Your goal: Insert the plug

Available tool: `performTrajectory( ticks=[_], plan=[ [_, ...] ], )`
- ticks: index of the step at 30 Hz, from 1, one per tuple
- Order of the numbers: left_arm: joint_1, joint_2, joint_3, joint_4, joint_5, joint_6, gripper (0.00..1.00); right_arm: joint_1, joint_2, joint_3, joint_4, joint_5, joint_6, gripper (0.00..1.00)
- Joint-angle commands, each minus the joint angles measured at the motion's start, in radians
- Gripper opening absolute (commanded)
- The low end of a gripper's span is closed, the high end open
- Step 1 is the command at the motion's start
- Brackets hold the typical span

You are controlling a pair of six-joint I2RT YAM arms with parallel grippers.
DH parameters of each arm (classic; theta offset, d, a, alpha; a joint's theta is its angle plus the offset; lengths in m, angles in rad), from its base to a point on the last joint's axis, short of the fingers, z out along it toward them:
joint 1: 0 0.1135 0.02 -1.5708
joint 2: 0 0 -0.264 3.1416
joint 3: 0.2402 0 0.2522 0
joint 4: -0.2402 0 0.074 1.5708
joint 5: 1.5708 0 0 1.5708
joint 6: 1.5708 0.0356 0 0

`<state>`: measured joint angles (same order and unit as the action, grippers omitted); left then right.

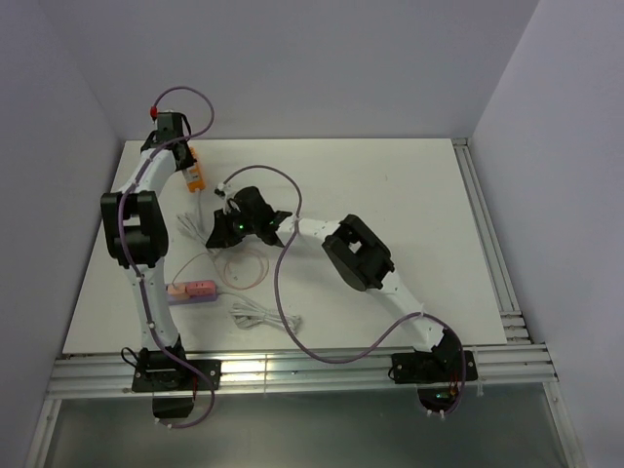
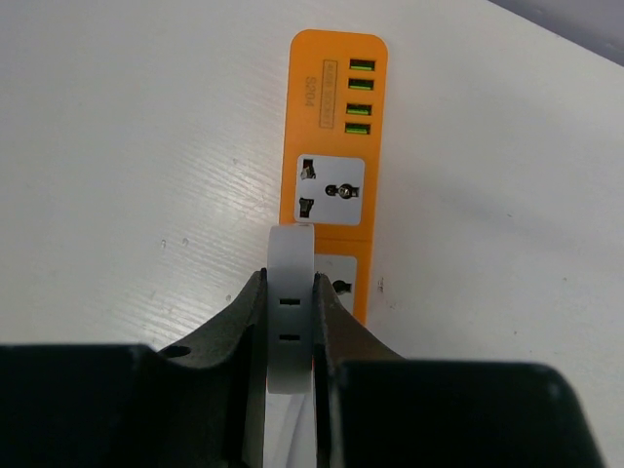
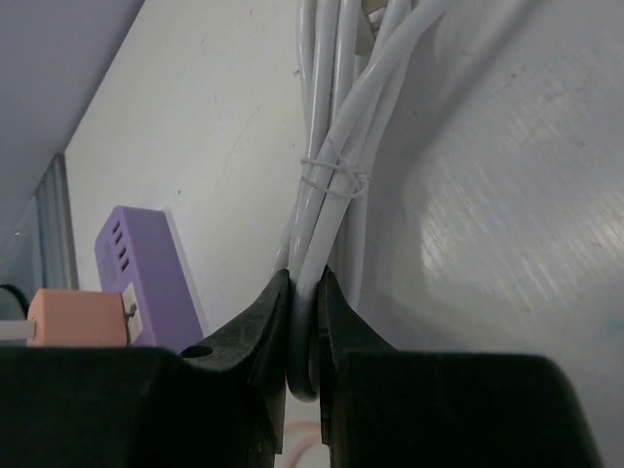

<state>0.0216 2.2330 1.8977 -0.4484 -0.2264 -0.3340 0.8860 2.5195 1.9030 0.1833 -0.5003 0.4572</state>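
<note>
Right wrist: right pincer [image 3: 304, 292] is pinching a white cable bundle [image 3: 327, 185]. The plug [image 3: 76, 317] sits off to the left, plugged into the lilac strip [image 3: 146, 263]. Left pincer [image 2: 291, 288] is clamped on a flat white piece [image 2: 291, 249] over the orange strip [image 2: 336, 127] on the worktop [image 2: 127, 146].

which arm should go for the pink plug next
Right, probably: the right jaws are nearer the pink plug, which shows in their wrist view, though shut on a white cord. The left jaws hold a white piece over the orange strip.
</note>
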Motion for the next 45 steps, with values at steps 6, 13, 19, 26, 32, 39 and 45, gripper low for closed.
performTrajectory(
  ticks=[6,13,19,26,32,39,45],
  plan=[
    [-0.038,0.031,-0.132,-0.176,0.045,-0.042,0.00,-0.013,-0.128,-0.178,-0.085,-0.066,0.031,0.00],
    [-0.066,-0.012,-0.158,-0.220,0.071,-0.180,0.00,-0.016,-0.306,-0.413,-0.157,0.084,-0.018,0.00],
    [-0.081,-0.105,-0.268,-0.164,0.101,-0.234,0.00,-0.031,-0.381,-0.469,-0.160,0.062,-0.040,0.35],
    [-0.120,-0.133,-0.293,-0.170,0.059,-0.231,0.00,-0.134,-0.456,-0.333,-0.153,0.017,0.021,0.67],
    [-0.140,-0.182,-0.362,-0.151,0.062,-0.226,0.00,-0.248,-0.119,0.190,-0.292,-0.063,0.105,0.60],
    [-0.143,-0.236,-0.408,-0.156,0.064,-0.223,0.00,-0.289,0.183,0.514,-0.137,-0.075,0.360,0.47],
    [-0.143,-0.289,-0.468,-0.135,0.101,-0.232,0.00,-0.254,0.211,0.484,-0.051,-0.080,0.411,0.47]
  ],
)
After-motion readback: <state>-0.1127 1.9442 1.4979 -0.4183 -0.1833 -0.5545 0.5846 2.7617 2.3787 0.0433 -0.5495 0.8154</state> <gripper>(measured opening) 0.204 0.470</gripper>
